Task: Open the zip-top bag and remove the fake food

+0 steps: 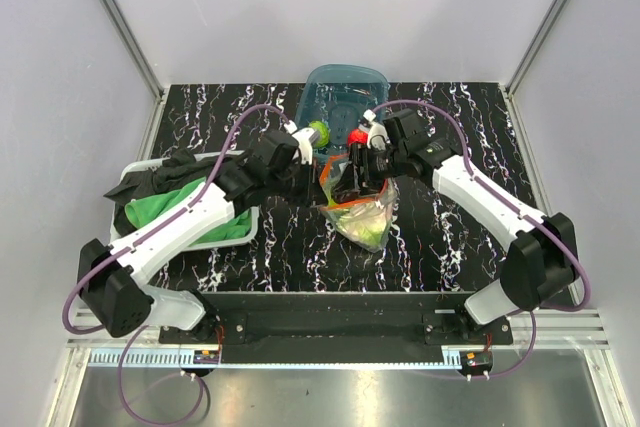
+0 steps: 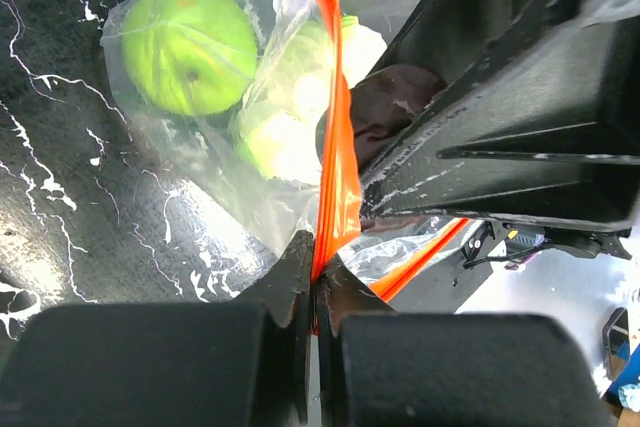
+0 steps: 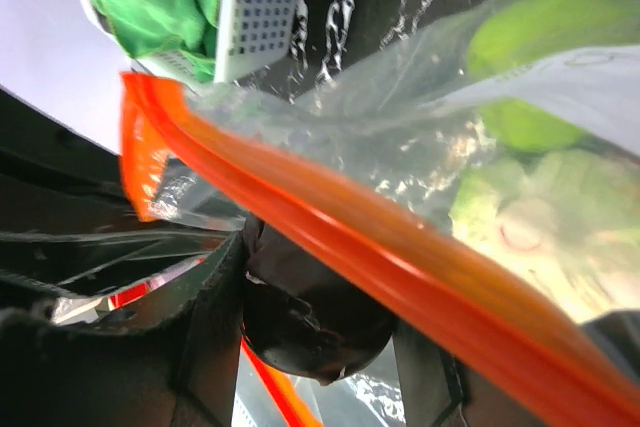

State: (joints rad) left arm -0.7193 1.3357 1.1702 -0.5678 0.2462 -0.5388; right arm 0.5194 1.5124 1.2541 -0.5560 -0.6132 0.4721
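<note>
The clear zip-top bag (image 1: 358,209) lies mid-table with its orange-red zip strip (image 2: 338,147) lifted. My left gripper (image 2: 318,282) is shut on that strip at the bag's left edge (image 1: 322,165). Inside the bag show a green apple (image 2: 190,45) and a white-and-green cauliflower (image 2: 285,122). My right gripper (image 3: 315,332) reaches into the bag's mouth (image 1: 360,162) and is shut on a small dark piece of fake food (image 3: 310,312), with the strip (image 3: 400,267) crossing in front. A green ridged piece (image 1: 318,133) and a red piece (image 1: 357,136) lie outside the bag.
A teal translucent tub (image 1: 345,95) stands just behind the two grippers. At the left a white tray (image 1: 135,169) holds a green cloth (image 1: 175,205) and dark cloth under my left arm. The marbled black tabletop (image 1: 450,247) ends at grey walls.
</note>
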